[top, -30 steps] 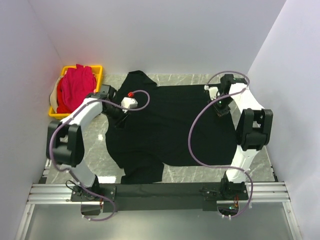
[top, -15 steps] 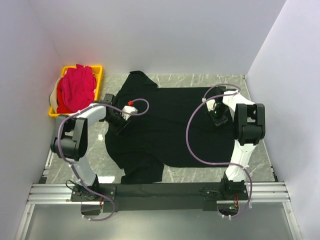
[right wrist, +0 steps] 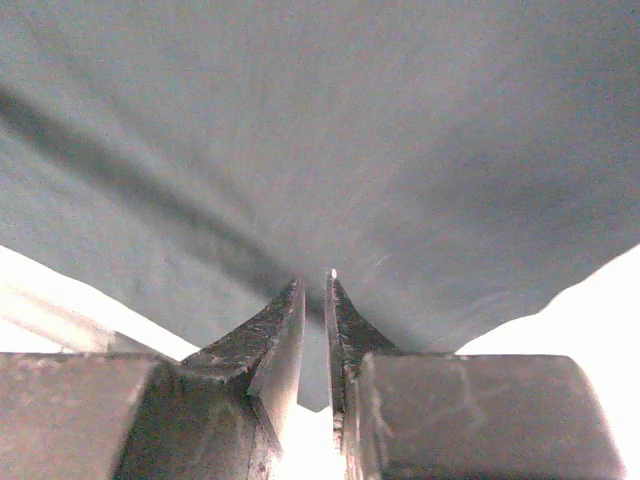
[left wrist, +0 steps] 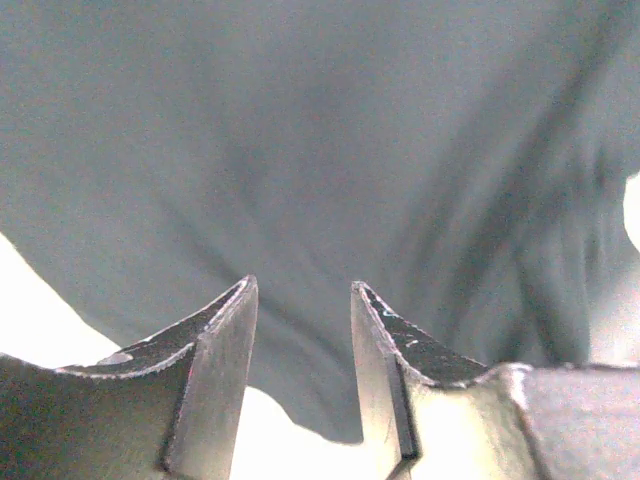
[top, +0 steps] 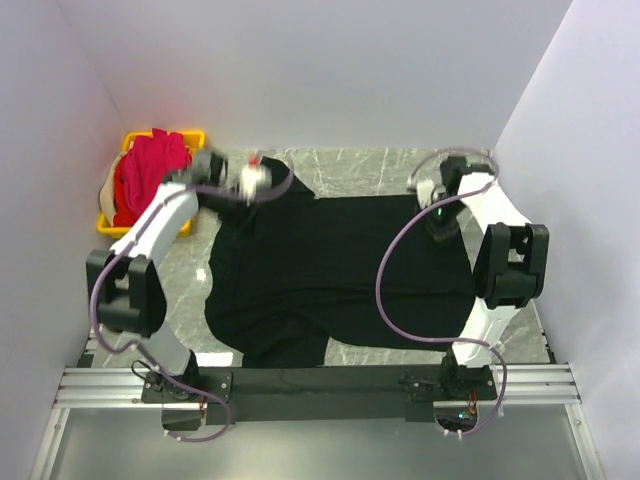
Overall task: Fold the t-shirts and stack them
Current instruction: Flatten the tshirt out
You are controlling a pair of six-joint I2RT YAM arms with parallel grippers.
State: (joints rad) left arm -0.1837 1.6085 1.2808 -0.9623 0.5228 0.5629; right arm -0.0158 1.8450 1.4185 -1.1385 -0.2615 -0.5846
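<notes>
One black t-shirt [top: 340, 270] lies spread across the tabletop [top: 370, 160], its far-left sleeve now drawn inward. The left pincer [left wrist: 300, 288] has risen there and stands released. The right pincer [right wrist: 315, 278] is nearly shut above the shirt's far-right edge. Heaped magenta t-shirts [top: 150, 180], too bunched to count, fill one yellow crate [top: 195, 135].

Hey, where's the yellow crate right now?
In the top view, the yellow crate sits in the table's far left corner by the left wall, holding pink shirts, just left of the black t-shirt.
</notes>
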